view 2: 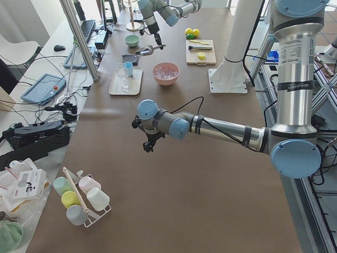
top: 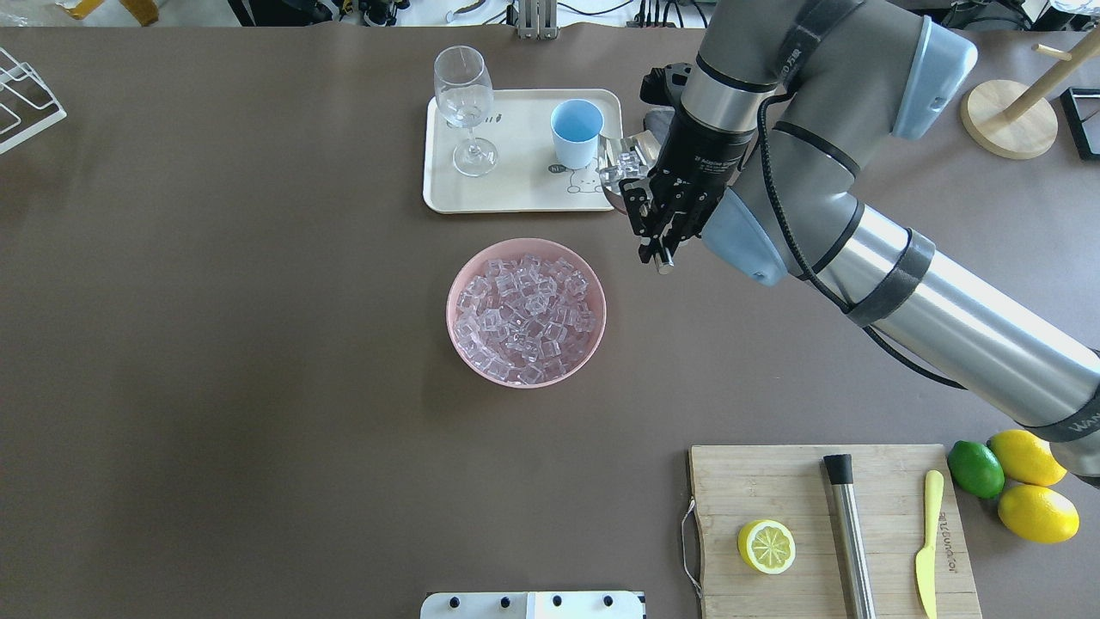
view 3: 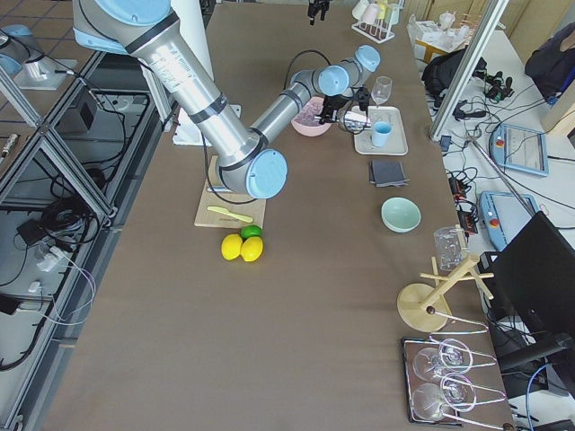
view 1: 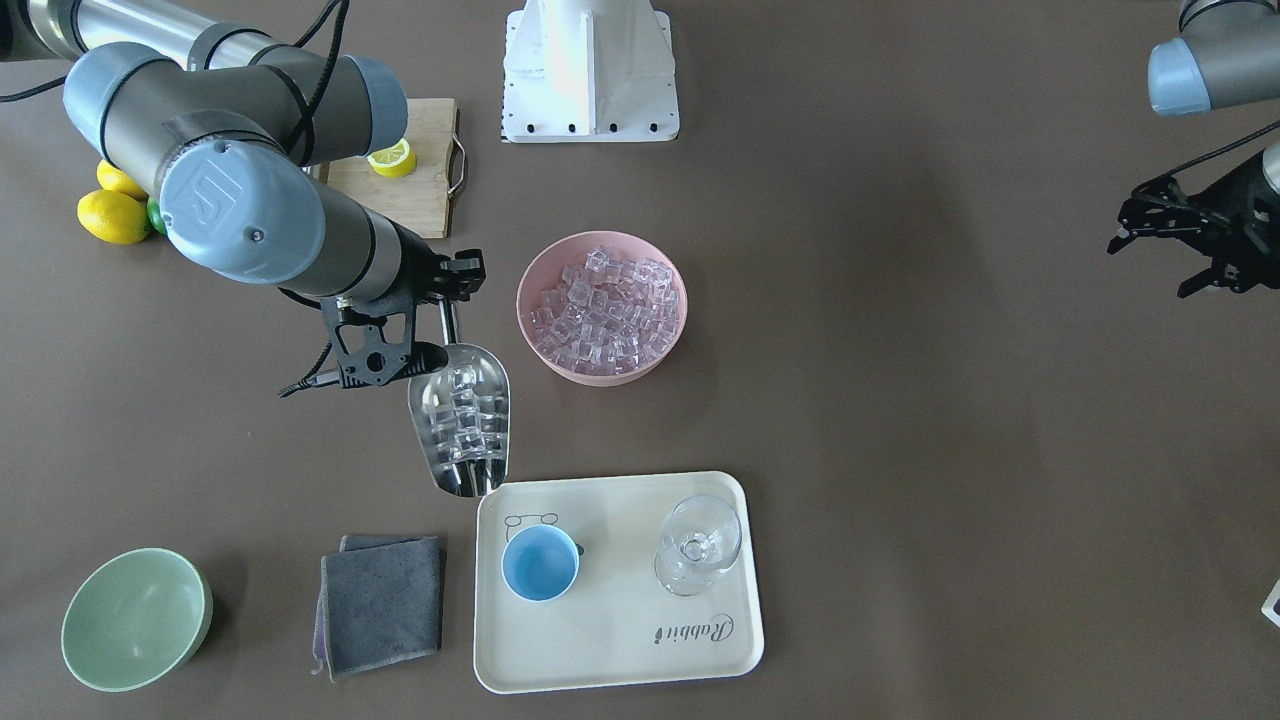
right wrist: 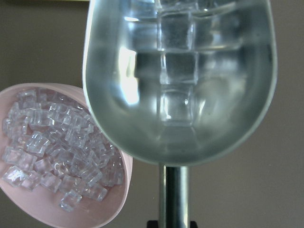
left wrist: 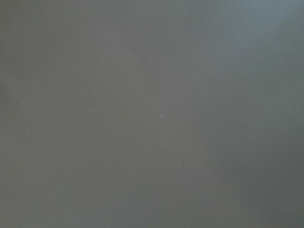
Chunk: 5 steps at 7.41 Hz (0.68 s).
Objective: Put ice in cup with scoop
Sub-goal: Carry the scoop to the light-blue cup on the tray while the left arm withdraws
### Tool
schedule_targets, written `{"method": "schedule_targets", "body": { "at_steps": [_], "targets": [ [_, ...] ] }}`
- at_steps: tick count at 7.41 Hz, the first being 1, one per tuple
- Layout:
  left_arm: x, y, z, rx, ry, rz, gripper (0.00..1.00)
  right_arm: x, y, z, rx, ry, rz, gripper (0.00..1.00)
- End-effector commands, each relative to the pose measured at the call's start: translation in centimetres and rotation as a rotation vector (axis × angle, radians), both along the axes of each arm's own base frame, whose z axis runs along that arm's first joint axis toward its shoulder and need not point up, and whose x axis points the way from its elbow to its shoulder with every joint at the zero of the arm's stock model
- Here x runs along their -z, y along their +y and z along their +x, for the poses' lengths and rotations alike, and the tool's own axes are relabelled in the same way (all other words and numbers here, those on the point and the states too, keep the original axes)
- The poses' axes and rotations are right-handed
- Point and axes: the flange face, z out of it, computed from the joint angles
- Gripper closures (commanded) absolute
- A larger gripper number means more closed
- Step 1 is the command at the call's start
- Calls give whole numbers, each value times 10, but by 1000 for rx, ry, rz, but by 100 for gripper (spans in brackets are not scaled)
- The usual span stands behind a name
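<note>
The ice (view 1: 465, 415) I carry is a small heap of clear, glassy cubes with sharp edges. They lie in the deep rounded trough of the scoop (view 1: 460, 420). The polished steel mirrors them, so I cannot count them. The scoop's straight round handle is pinched between the fingers of my right claw (view 1: 435, 318).

In the front-facing view the scoop is at 11 o'clock from the cup (view 1: 540, 563). Its open mouth reaches the near corner of the tray (view 1: 620, 620). It is well above the table (view 1: 900, 450).

The cup is small, round and light blue, with a smooth matte wall. I see nothing inside it. It stands upright on the cream tray, a flat rectangle with rounded corners and a low rim. At 3 o'clock from the cup, on the same tray, stands a clear wine glass (view 1: 698, 545).

Many more cubes fill the pink bowl (view 1: 600, 375), at about 1 o'clock from the cup. A folded grey cloth (view 1: 382, 603) with soft nap lies at 9 o'clock from the tray. Farther the same way is a pale green bowl (view 1: 135, 620).

My left claw (view 1: 1150, 268) is well apart at the view's right edge, its fingers spread and holding nothing.
</note>
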Motion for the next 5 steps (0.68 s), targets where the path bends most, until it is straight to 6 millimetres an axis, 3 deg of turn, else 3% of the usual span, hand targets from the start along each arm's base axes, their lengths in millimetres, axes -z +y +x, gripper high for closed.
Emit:
{"method": "schedule_targets", "body": {
  "at_steps": [1,2,4,5],
  "targets": [
    [-76,-11,-54,41,-59,-98,2,25,-8,-11,24,7,-73,100],
    [-95,-9,-76,84,-69,-140,2,36,-9,-11,27,9,-79,100],
    [-101,-10,-105,142,-142,-139,2,44,-13,-7,45,-32,-134,100],
    [-95,-21,-135,199,-158,-274,2,45,-19,-3,47,-54,-164,100]
  ]
}}
